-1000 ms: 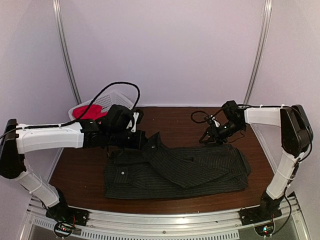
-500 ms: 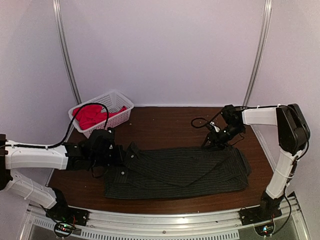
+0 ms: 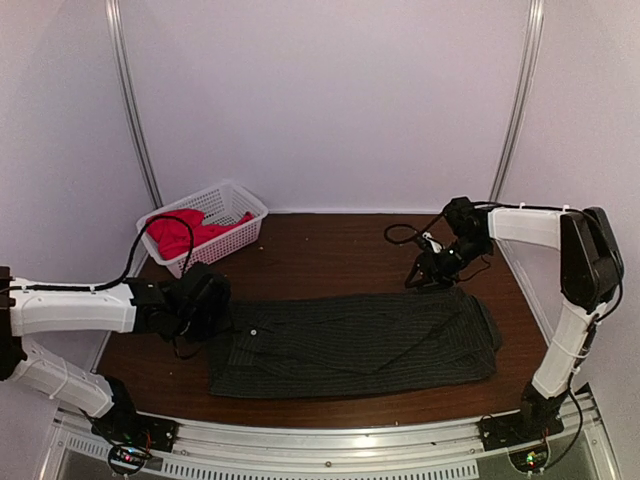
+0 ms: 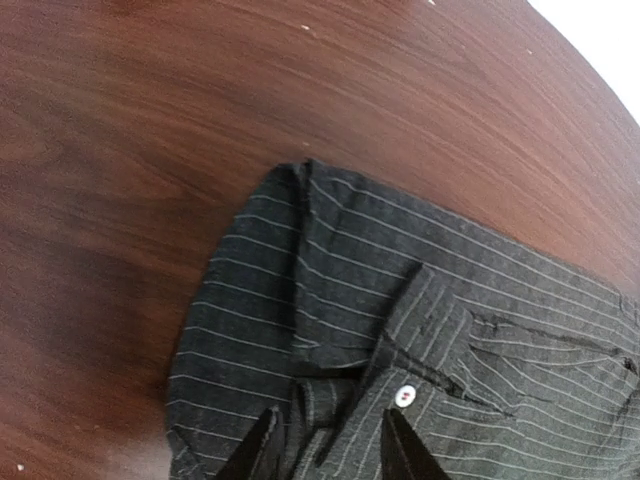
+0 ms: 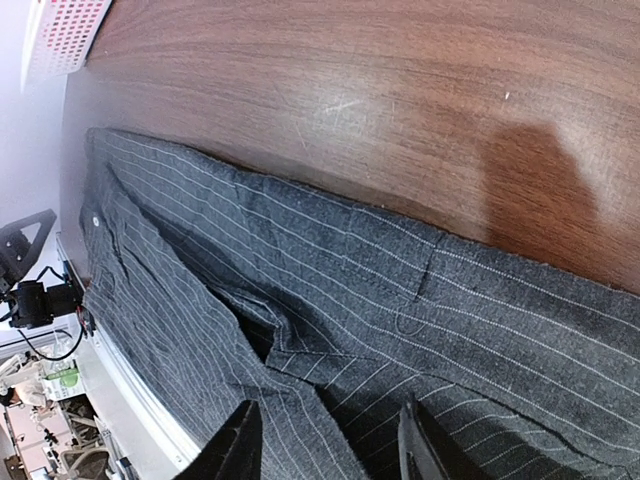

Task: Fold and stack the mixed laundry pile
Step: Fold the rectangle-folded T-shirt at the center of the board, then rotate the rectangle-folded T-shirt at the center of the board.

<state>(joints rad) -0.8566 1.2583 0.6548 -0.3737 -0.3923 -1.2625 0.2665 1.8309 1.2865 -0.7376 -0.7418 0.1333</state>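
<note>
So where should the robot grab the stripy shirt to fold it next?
Probably the right short end of the striped shirt, at its far corner, coming in low from the right. It lies flat in one long band on the table, so only the edges offer a lip to pinch, and the right gripper hangs open right by that corner.

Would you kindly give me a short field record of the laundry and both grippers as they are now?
shirt: pinstriped shirt flat on the table, folded into a long band, collar end left
tee: red T-shirt bunched in the white basket
left gripper: open, over the collar end, holding nothing
right gripper: open, above the shirt's far right edge, holding nothing
</note>
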